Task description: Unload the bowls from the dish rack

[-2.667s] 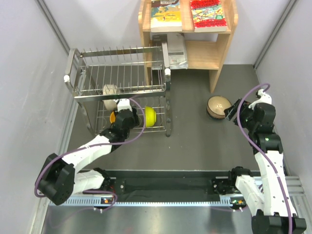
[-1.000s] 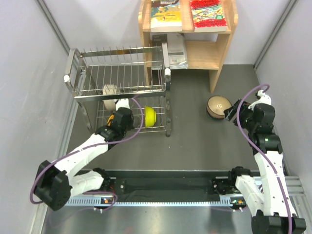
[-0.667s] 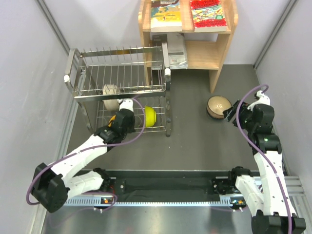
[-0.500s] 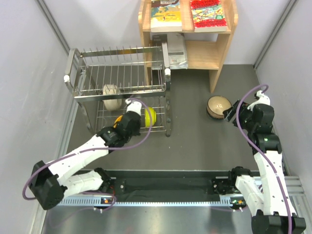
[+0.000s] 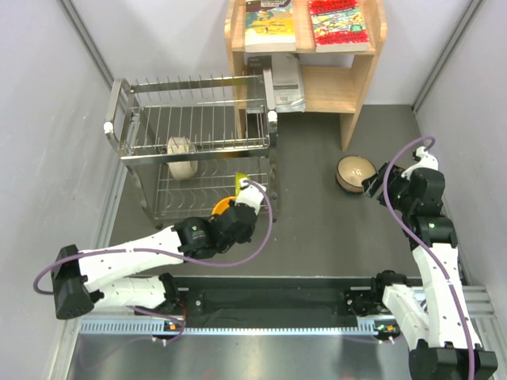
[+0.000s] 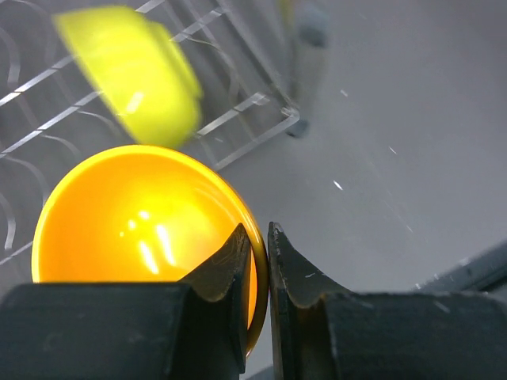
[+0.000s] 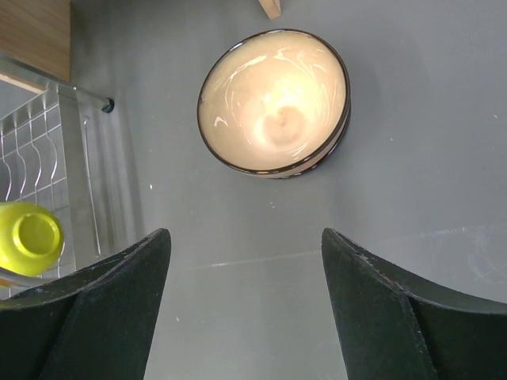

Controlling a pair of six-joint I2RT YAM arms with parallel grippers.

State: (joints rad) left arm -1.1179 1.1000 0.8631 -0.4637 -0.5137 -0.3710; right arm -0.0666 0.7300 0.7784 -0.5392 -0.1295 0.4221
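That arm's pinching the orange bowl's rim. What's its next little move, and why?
Probably carry it rightward over the bare table and lower it: the left fingers pinch the orange bowl by its rim, at the front edge of the dish rack.

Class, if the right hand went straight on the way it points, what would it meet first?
Most likely the brown bowl on the grey table, just ahead of the open right hand. Depth is unclear, so the table might come first.
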